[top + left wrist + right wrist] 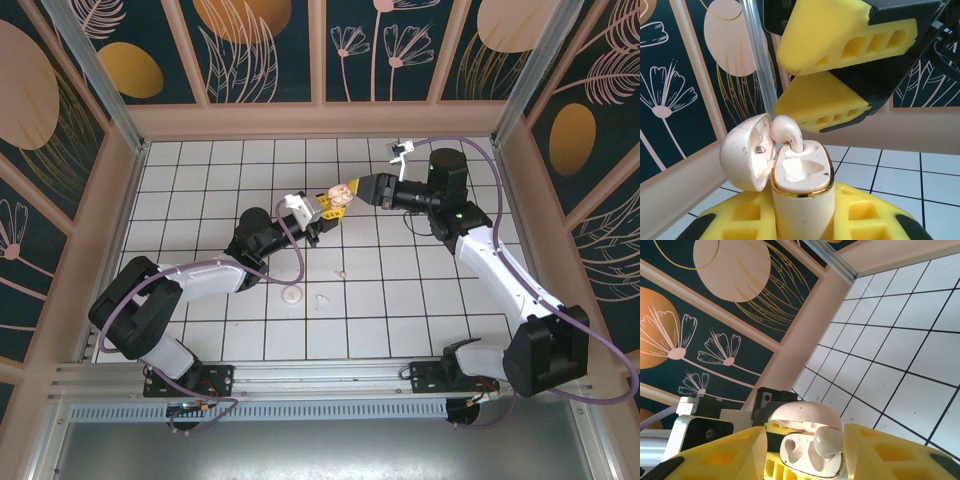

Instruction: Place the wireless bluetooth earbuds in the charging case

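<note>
Centre frame, under right gripper, jaws parted — cream plastic earbud upright in pink-beige rounded case, left gripper clamping it.

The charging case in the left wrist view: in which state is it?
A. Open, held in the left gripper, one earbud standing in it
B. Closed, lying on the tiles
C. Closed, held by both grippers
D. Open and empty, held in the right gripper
A: the charging case stands between the yellow fingers of the left gripper, its lid swung open, and one earbud sticks up from it.
</note>
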